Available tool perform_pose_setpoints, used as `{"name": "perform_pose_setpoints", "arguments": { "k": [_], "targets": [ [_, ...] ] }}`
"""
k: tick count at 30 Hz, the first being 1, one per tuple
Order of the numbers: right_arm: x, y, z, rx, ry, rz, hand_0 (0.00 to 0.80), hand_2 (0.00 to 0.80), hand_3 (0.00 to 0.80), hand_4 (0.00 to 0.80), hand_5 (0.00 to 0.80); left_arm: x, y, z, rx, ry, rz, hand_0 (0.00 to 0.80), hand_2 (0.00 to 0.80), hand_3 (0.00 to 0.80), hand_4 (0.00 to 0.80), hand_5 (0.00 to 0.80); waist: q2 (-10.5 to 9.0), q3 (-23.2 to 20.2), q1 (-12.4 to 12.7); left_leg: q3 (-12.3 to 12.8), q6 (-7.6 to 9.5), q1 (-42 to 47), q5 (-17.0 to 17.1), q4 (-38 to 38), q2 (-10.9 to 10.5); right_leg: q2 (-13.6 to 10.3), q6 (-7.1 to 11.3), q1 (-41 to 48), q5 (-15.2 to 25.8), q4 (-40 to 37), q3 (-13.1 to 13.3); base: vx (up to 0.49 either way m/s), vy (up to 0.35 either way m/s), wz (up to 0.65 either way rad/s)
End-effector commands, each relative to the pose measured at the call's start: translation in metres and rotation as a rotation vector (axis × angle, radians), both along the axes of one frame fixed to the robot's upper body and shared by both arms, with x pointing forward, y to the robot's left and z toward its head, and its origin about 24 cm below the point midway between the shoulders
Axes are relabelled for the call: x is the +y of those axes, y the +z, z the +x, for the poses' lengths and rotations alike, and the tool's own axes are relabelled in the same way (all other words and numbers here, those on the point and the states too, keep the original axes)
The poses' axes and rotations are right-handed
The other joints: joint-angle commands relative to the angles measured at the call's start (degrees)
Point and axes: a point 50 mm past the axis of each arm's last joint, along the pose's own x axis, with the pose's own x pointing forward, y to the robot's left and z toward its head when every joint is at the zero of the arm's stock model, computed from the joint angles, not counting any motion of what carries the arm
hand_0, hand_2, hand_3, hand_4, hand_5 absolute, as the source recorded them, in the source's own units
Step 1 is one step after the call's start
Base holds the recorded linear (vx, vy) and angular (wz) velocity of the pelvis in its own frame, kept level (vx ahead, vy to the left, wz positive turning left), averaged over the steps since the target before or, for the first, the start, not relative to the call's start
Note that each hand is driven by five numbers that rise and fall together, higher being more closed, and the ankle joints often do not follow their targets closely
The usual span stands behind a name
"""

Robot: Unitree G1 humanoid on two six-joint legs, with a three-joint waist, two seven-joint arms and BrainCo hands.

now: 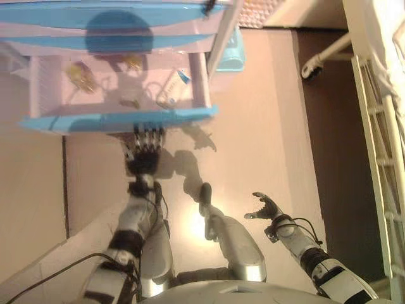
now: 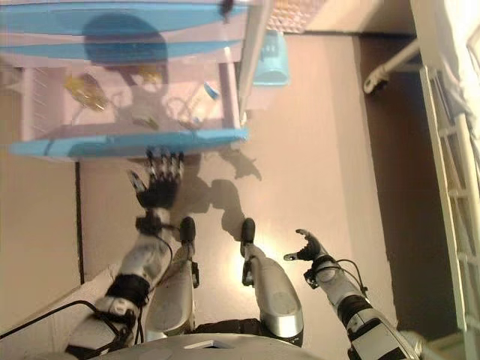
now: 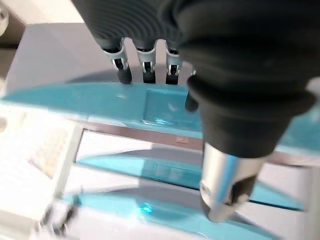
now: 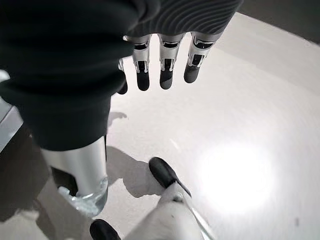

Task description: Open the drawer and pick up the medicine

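Observation:
A translucent drawer with a light blue front [image 1: 120, 120] stands pulled out of its cabinet. Inside lie a small white box with a blue end [image 1: 179, 80], a yellowish packet [image 1: 82, 75] and other small items. My left hand [image 1: 144, 152] hovers just in front of the drawer front and below it. Its fingers [image 3: 145, 70] are straight, their tips at the blue front's edge, holding nothing. My right hand [image 1: 266, 206] hangs low on the right over the floor, and its fingers [image 4: 165, 70] are relaxed and empty.
Above the open drawer are the cabinet's other blue drawer fronts [image 1: 95, 19]. A light blue object [image 1: 235, 54] lies on the floor beside the cabinet. A white railed frame [image 1: 380, 139] with a caster wheel [image 1: 310, 68] runs along the right.

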Motion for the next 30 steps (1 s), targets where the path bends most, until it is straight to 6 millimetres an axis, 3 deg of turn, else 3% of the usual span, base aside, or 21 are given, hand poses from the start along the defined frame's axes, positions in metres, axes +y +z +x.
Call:
{"name": "perform_pose_setpoints", "arguments": {
  "k": [1, 5, 7, 10, 15, 20, 24, 30],
  "targets": [
    [-0.027, -0.015, -0.032, 0.116, 0.001, -0.071, 0.000, 0.000, 0.000, 0.000, 0.000, 0.021, 0.033, -0.023, -0.526, -0.008, -0.071, 0.000, 0.000, 0.000, 0.000, 0.000, 2.45, -11.66, 5.48, -0.84, 3.81, -2.11, -11.65, 8.43, -8.37, 0.36, 1.07, 0.44, -2.47, 1.67, 0.37, 0.057, -0.027, 0.38],
    [-0.039, -0.015, -0.035, 0.140, 0.010, -0.087, 0.000, 0.000, 0.000, 0.000, 0.000, 0.032, -0.039, -0.077, -0.189, -0.038, -0.070, 0.000, 0.000, 0.000, 0.000, 0.000, 3.68, -12.31, 7.49, -1.38, 4.01, -0.80, -11.53, 8.79, -8.60, -0.03, 0.77, 2.76, -3.38, 2.32, -1.61, 0.049, -0.023, 0.46],
    [-0.042, -0.017, -0.037, 0.142, 0.003, -0.081, 0.000, 0.000, 0.000, 0.000, 0.000, 0.034, -0.061, -0.098, -0.033, -0.033, -0.086, 0.000, 0.000, 0.000, 0.000, 0.000, 3.79, -12.47, 8.10, -1.73, 4.12, -0.26, -11.60, 8.89, -8.78, -0.19, 0.79, 3.64, -3.67, 2.39, -2.27, 0.053, -0.037, 0.26],
    [-0.041, -0.023, -0.046, 0.157, -0.025, -0.054, 0.000, 0.000, 0.000, 0.000, 0.000, 0.040, -0.103, -0.149, 0.361, -0.025, -0.026, 0.000, 0.000, 0.000, 0.000, 0.000, 4.10, -13.59, 9.37, -2.40, 4.22, 0.91, -11.55, 8.28, -9.21, -0.49, 0.89, 5.16, -4.20, 2.11, -3.63, 0.086, -0.029, 0.07],
    [-0.047, -0.029, -0.056, 0.183, -0.077, -0.048, 0.000, 0.000, 0.000, 0.000, 0.000, 0.059, -0.133, -0.200, 0.804, -0.009, 0.100, 0.000, 0.000, 0.000, 0.000, 0.000, 5.42, -15.11, 9.73, -2.82, 4.11, 2.08, -11.32, 7.35, -9.76, -0.79, 0.90, 6.06, -4.89, 1.80, -4.97, 0.057, 0.036, 0.28],
    [-0.053, -0.036, -0.072, 0.235, -0.116, -0.072, 0.000, 0.000, 0.000, 0.000, 0.000, 0.076, -0.142, -0.217, 1.025, -0.004, 0.314, 0.000, 0.000, 0.000, 0.000, 0.000, 6.18, -16.54, 8.76, -2.38, 4.26, 2.74, -11.79, 7.44, -10.24, -1.40, 0.97, 6.41, -5.33, 1.92, -5.44, 0.058, 0.081, 0.19],
    [-0.057, -0.045, -0.092, 0.289, -0.195, -0.105, 0.000, 0.000, 0.000, 0.000, 0.000, 0.093, -0.150, -0.226, 1.379, -0.040, 0.634, 0.000, 0.000, 0.000, 0.000, 0.000, 6.02, -17.87, 7.31, -1.93, 4.60, 3.74, -11.94, 6.61, -10.36, -1.52, 1.26, 6.69, -5.29, 1.74, -4.83, 0.082, 0.054, 0.13],
    [-0.083, -0.045, -0.116, 0.317, -0.356, -0.190, 0.000, 0.000, 0.000, 0.000, 0.000, 0.100, -0.147, -0.202, 1.447, -0.225, 1.140, 0.000, 0.000, 0.000, 0.000, 0.000, 6.05, -19.25, 4.02, 0.22, 5.42, 5.80, -12.09, 4.08, -9.92, -1.23, 1.81, 6.44, -4.44, 0.90, -2.57, 0.049, 0.058, -0.06]
  ]
}}
